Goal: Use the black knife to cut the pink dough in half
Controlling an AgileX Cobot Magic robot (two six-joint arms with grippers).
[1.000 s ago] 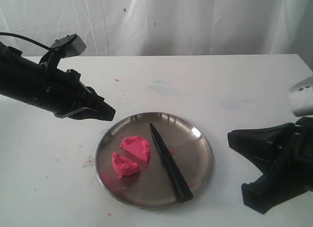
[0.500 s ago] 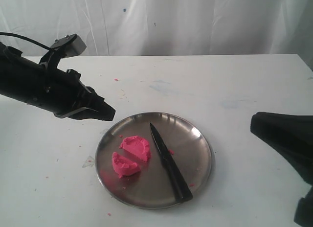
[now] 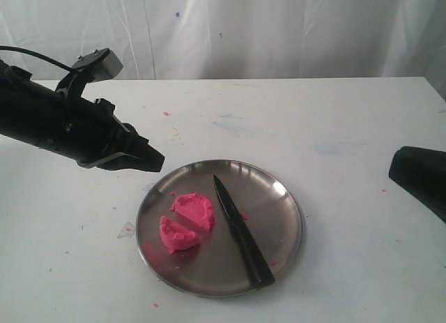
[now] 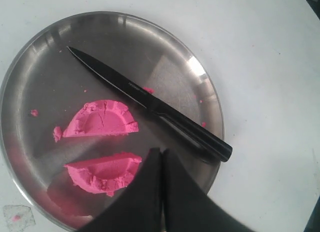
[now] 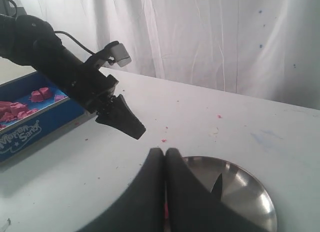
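The pink dough lies in two half-moon pieces (image 3: 193, 210) (image 3: 178, 234) on the left part of the steel plate (image 3: 291, 198). The black knife (image 3: 240, 229) rests loose on the plate beside them, its tip pointing to the far rim. My left gripper (image 3: 157, 159) hovers shut and empty just off the plate's upper left rim. In the left wrist view its tip (image 4: 161, 151) overlaps the nearer dough half (image 4: 102, 171), with the other half (image 4: 102, 119) and the knife (image 4: 150, 102) beyond. My right gripper (image 5: 164, 151) is shut and empty, far right of the plate (image 3: 401, 171).
A blue tray (image 5: 30, 123) holding pink sand pieces sits on the table behind the left arm (image 5: 75, 72). Tiny pink crumbs dot the white table (image 3: 166, 114). A white curtain (image 3: 279, 30) closes off the back.
My right gripper has drawn back to the right, from beside the plate to the frame's edge, and its spread fingers have come together. Left arm, dough and knife have not moved.
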